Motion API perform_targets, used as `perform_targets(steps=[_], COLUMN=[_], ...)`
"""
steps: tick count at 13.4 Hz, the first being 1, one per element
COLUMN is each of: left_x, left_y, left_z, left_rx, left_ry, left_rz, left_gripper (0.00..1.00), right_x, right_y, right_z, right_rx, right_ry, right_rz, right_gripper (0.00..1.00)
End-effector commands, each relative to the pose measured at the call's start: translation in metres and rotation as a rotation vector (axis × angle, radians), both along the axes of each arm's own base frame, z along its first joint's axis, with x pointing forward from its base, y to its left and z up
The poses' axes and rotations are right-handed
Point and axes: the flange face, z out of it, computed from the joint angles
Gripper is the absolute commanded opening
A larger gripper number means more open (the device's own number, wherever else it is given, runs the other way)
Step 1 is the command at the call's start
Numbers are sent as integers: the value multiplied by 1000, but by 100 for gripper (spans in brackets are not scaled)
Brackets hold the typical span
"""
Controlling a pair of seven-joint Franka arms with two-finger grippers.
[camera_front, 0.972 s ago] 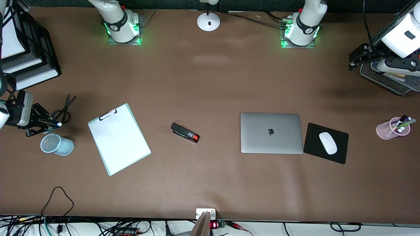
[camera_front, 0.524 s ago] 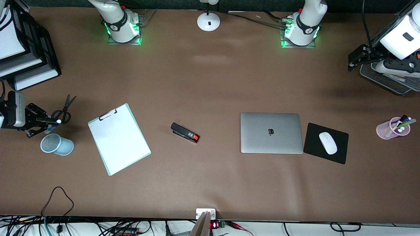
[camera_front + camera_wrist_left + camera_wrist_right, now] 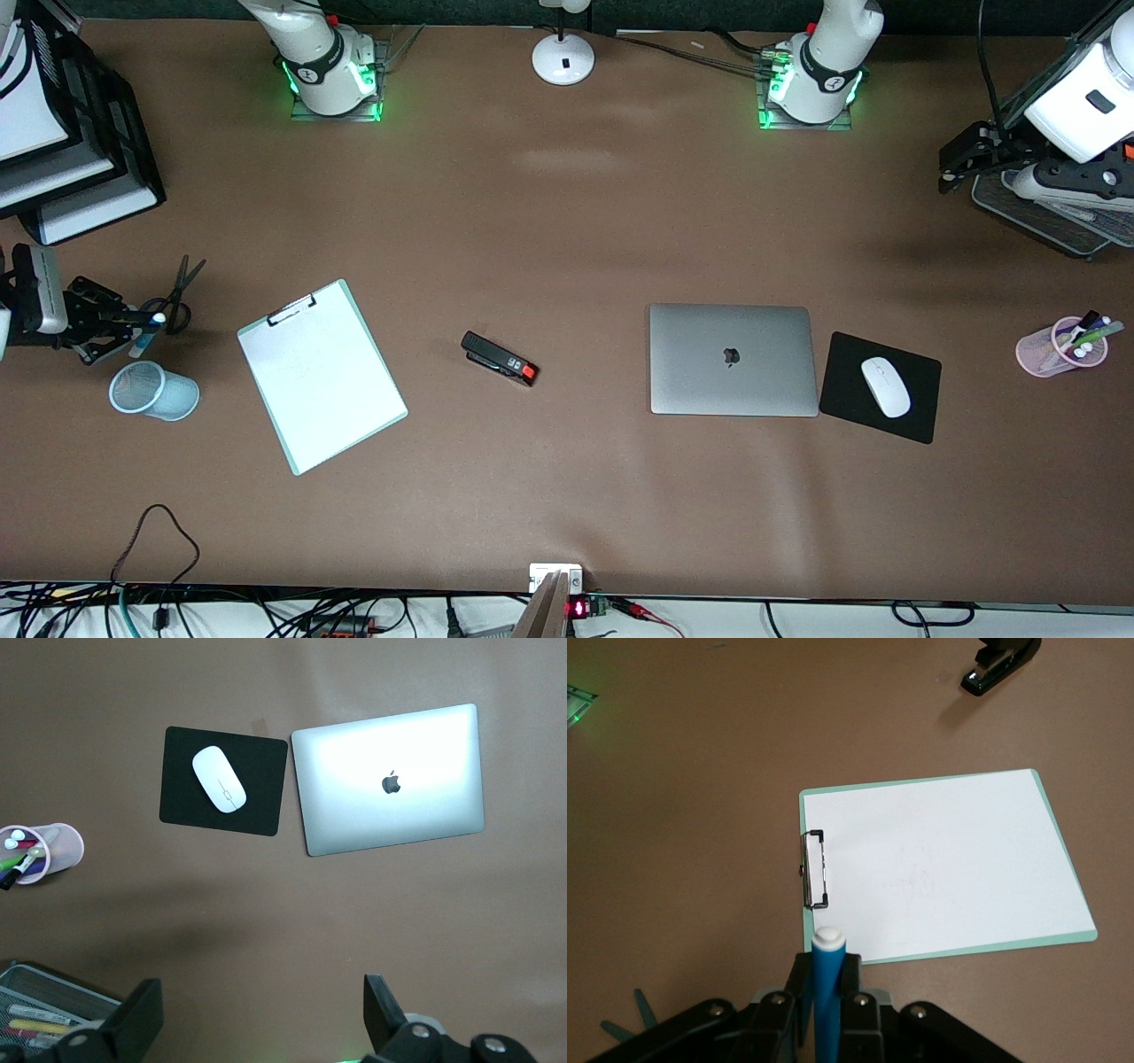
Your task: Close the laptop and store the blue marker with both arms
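Front view, left edge of frame: the right gripper [image 3: 133, 325], jaws clamped on the blue marker [image 3: 146, 332], hangs just above the pale mesh cup [image 3: 152, 391]; marker tilted. Centre-right, the laptop [image 3: 733, 359] lies closed. Upper right, the left gripper [image 3: 261, 1014] waits, jaws wide, empty.

We see the laptop [image 3: 390, 780] lying shut on the brown table [image 3: 266, 921], lid up. A white mouse [image 3: 219, 780] rests on a black pad [image 3: 257, 811] just beside it, toward the left arm's end. Our left gripper [image 3: 261, 1019] hangs over bare table, fingers [image 3: 381, 1005] spread wide.
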Motion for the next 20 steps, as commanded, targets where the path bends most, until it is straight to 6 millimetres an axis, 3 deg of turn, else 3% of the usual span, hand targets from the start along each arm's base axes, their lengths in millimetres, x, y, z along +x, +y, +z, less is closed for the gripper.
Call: perform_targets(steps=[1, 3, 8, 20], left_x=[-1, 0, 1, 2], left_y=[-1, -1, -2, -2], left_z=[1, 0, -1, -1], left_rx=[-22, -22, -21, -22], left_ry=[-10, -7, -5, -13], left_rz=[-13, -13, -16, -16], left_gripper=[100, 100, 100, 100], right_x=[13, 16, 16, 40], right_y=[-9, -11, -25, -32], right_z=[6, 7, -25, -34], right_rx=[37, 39, 56, 0], right_ry=[-30, -54, -45, -135], right_rz=[54, 85, 98, 68], right_gripper=[1, 1, 1, 1])
